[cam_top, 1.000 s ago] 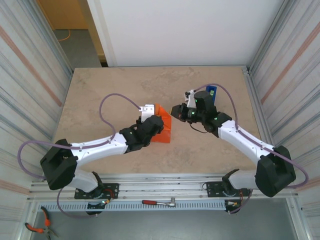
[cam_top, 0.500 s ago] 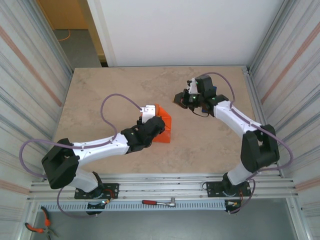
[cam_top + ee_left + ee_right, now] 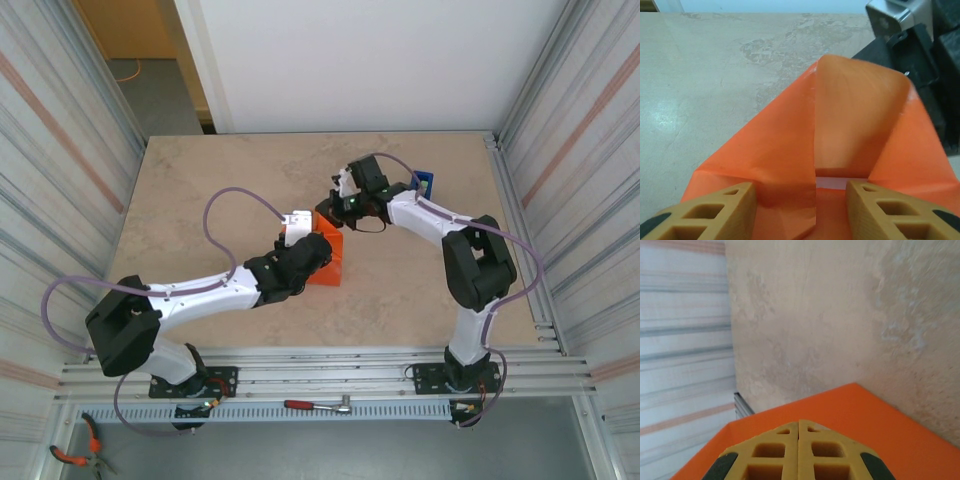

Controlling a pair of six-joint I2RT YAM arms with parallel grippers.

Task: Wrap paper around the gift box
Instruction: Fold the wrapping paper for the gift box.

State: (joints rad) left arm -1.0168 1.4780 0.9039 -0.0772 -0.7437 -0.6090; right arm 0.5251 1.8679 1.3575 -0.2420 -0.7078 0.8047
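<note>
The orange paper (image 3: 330,262) is folded up over the gift box, of which a thin pale strip (image 3: 840,183) shows under a raised flap. My left gripper (image 3: 801,192) stands half open, its fingertips (image 3: 735,200) resting down on the paper (image 3: 790,150) on both sides of a fold. In the top view the left gripper (image 3: 312,250) covers the parcel's left side. My right gripper (image 3: 330,213) is shut with nothing visible between its fingers, hovering at the parcel's far edge. Its tips (image 3: 799,422) sit just above the orange paper (image 3: 885,425).
A blue tape dispenser (image 3: 425,183) stands at the back right of the marbled table (image 3: 220,180). Ribbed metal walls close in both sides (image 3: 60,170). The right arm's black wrist (image 3: 920,55) looms just behind the parcel.
The right arm has swung left from the blue tape dispenser to the parcel's far edge, its jaws closing fully on the way. The left arm and parcel have stayed put.
</note>
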